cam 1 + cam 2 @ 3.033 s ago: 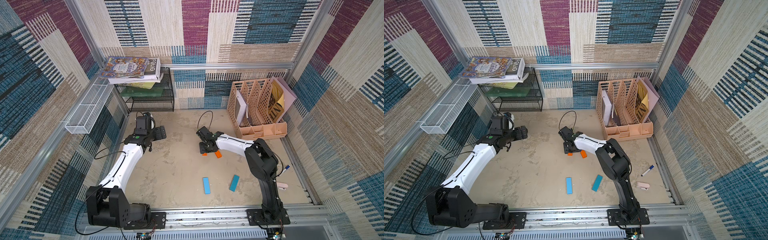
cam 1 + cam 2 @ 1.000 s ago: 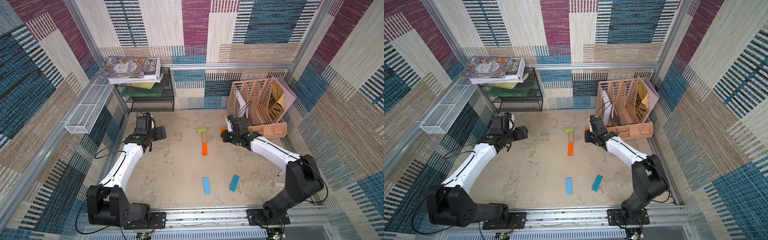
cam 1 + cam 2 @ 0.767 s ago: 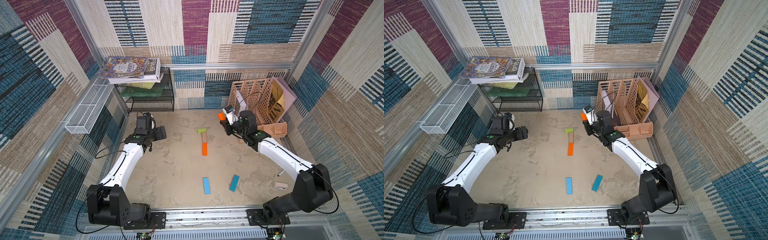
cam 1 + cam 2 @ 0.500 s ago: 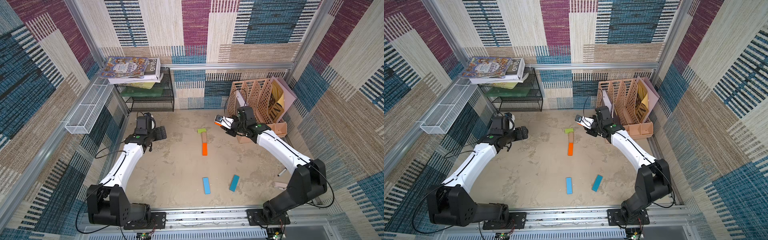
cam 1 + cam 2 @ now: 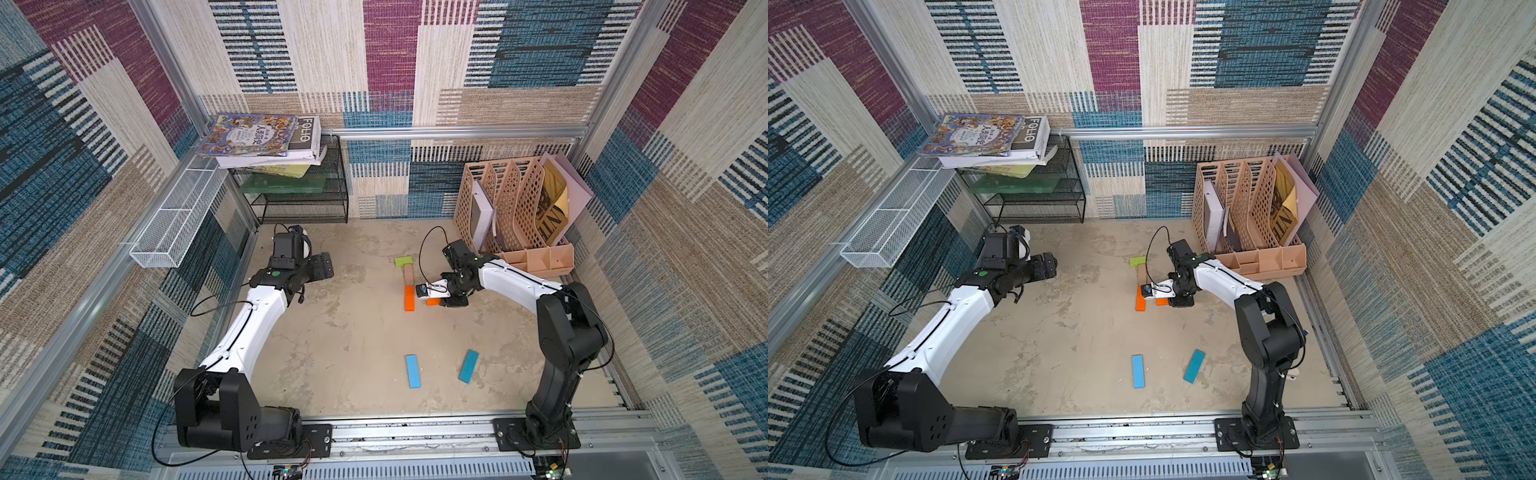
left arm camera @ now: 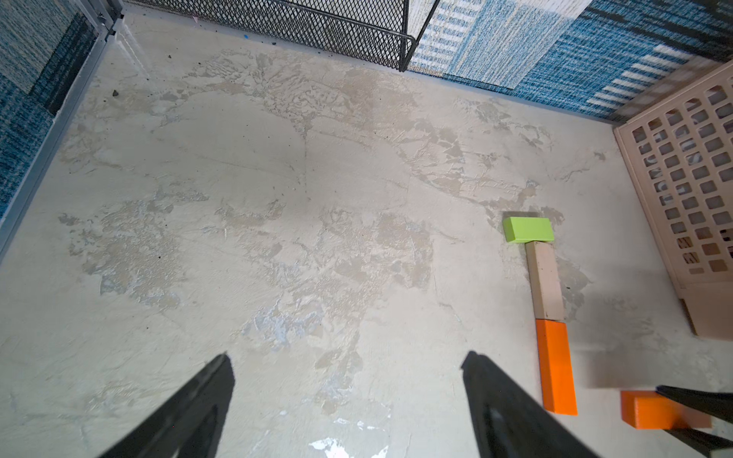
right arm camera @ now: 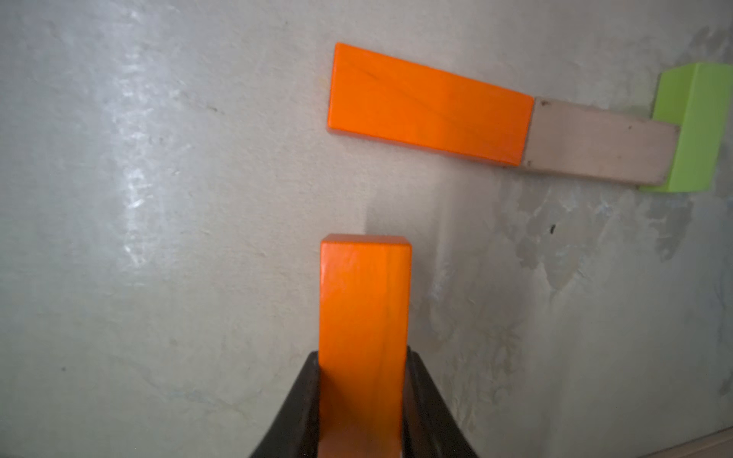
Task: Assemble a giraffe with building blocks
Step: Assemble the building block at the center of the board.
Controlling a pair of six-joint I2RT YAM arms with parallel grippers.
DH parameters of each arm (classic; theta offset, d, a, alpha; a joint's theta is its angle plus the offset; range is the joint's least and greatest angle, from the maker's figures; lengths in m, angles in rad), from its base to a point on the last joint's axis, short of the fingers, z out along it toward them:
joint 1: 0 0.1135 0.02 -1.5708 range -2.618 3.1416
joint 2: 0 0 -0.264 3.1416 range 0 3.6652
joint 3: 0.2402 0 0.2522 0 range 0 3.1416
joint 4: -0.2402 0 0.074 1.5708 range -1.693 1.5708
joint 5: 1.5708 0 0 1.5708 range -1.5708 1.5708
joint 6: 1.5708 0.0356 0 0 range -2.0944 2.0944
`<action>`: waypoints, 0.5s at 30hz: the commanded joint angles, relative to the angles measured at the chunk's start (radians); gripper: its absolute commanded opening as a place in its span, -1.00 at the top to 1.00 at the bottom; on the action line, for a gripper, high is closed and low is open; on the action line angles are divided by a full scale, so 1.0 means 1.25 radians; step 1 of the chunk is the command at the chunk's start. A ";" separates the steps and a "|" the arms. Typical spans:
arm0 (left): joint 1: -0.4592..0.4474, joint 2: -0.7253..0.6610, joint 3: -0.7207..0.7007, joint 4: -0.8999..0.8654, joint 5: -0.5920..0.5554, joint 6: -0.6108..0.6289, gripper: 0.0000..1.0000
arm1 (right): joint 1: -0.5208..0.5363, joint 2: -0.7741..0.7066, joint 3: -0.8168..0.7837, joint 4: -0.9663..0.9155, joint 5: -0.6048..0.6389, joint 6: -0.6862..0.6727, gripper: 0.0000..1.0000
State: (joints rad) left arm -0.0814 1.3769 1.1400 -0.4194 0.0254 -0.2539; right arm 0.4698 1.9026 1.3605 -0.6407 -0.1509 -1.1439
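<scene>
Giraffe (image 5: 409,275) green-tan-orange strip, right fingers (image 7: 298,416) clenched on second orange block (image 7: 363,317), left fingers (image 6: 186,412) spread

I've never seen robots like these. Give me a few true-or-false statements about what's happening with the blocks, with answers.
1. The right arm's fingers grip an orange block. True.
2. The left arm's fingers hold a block too. False: they are open and empty.
3. The lime-green block, tan block and the other orange block lie touching in a row. True.
4. The two blue blocks touch that row. False: they lie apart from it, nearer the arms' bases.
</scene>
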 commanded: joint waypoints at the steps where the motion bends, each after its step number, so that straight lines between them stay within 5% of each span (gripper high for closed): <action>1: 0.000 -0.003 0.004 0.006 0.004 0.001 -0.88 | 0.006 0.041 0.041 -0.050 -0.029 0.029 0.81; 9: 0.000 -0.003 0.006 0.008 0.006 0.001 -0.88 | 0.003 0.089 0.066 -0.078 -0.063 0.040 0.25; 15: 0.000 -0.003 0.005 0.008 0.007 0.001 -0.88 | 0.005 0.108 0.073 -0.091 -0.083 0.042 0.02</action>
State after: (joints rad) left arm -0.0814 1.3746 1.1400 -0.4194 0.0257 -0.2543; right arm 0.4732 2.0308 1.4425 -0.7189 -0.2226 -1.0969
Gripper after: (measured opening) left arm 0.941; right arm 0.498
